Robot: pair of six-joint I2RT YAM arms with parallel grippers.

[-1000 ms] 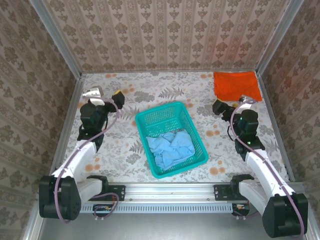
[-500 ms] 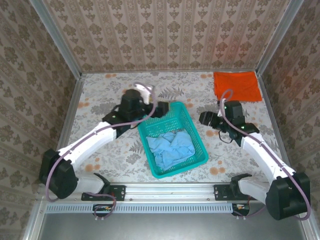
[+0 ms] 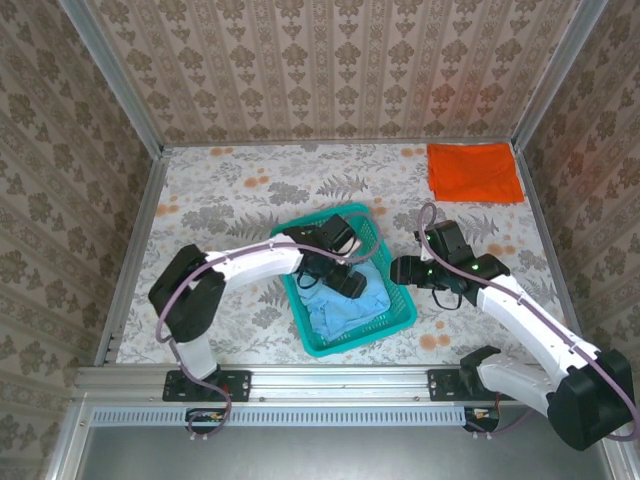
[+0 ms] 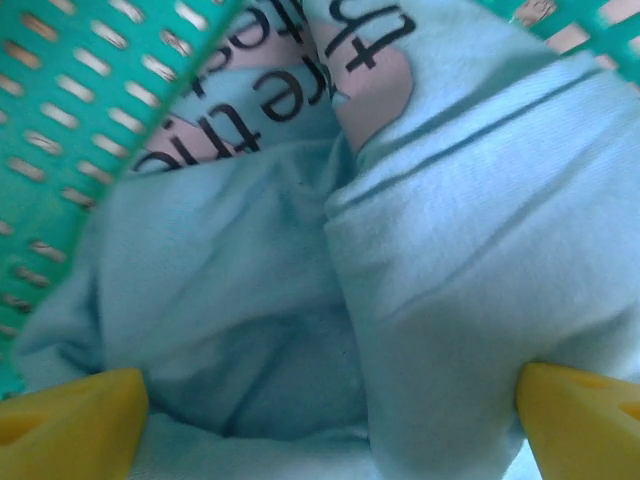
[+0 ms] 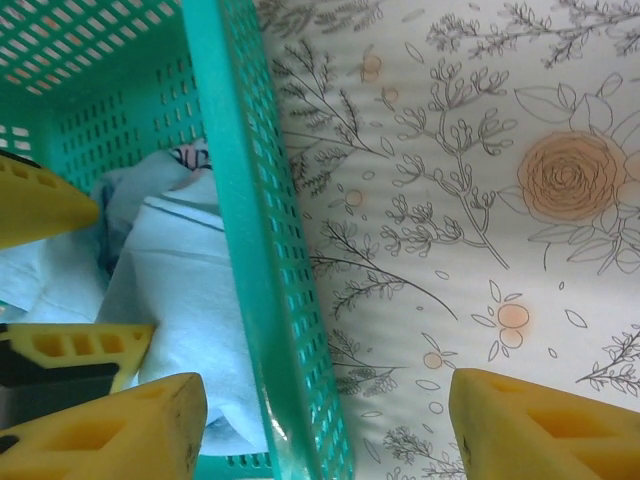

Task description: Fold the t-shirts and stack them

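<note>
Jaws of the left gripper (image 3: 347, 281) stand wide apart inside the teal basket (image 3: 404, 297). The light blue t-shirt (image 4: 300, 300) lies bunched between its fingertips. The right gripper (image 5: 325, 425), also spread, straddles the basket's right wall. The orange-red t-shirt (image 3: 475, 172) lies flat at the table's (image 3: 220, 200) far right corner, well apart from both.

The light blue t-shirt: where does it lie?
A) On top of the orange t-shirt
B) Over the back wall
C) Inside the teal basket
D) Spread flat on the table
C: the light blue t-shirt lies crumpled inside the teal basket, and the orange t-shirt lies apart from it in the far right corner of the table.
</note>
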